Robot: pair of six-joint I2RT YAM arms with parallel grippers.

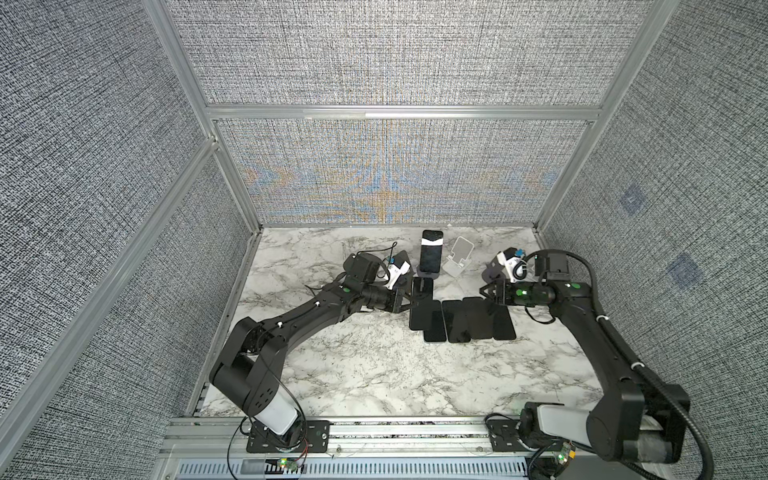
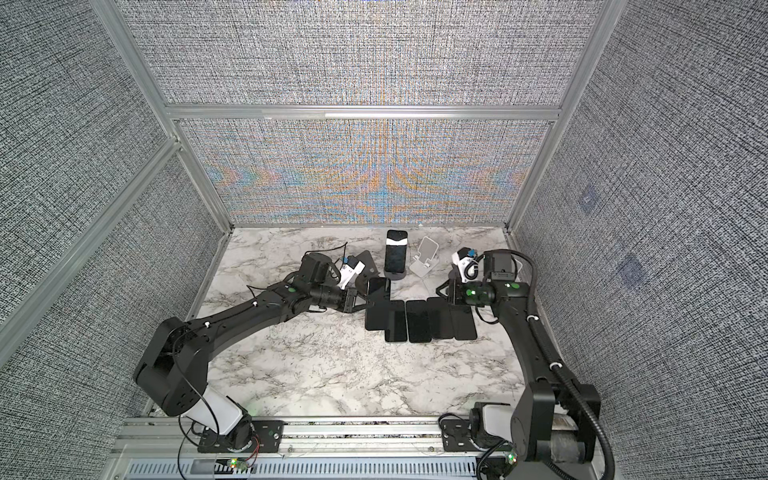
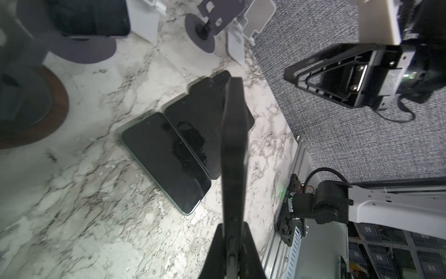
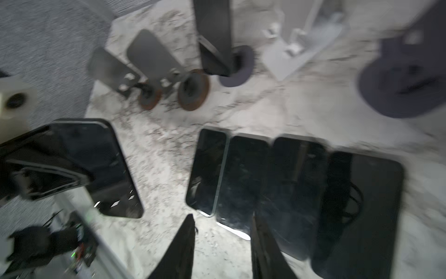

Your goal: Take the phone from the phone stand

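Note:
My left gripper (image 1: pixel 410 302) is shut on a black phone (image 1: pixel 423 289), which it holds on edge well above the marble table at the left end of a row of phones. In the left wrist view that phone (image 3: pixel 233 145) runs edge-on out from between the closed jaws. Behind it stand two empty dark phone stands with brown round bases (image 4: pixel 193 89). Another phone (image 1: pixel 431 253) leans upright in a dark round-based stand (image 1: pixel 428 274) at the back. My right gripper (image 1: pixel 487 291) hovers open over the right end of the row, with nothing between its fingers (image 4: pixel 190 232).
Several black phones (image 1: pixel 461 320) lie flat side by side in the middle of the table. An empty white stand (image 1: pixel 459 259) and a dark stand (image 4: pixel 398 84) sit at the back right. Fabric walls enclose the table (image 1: pixel 353 374) on three sides.

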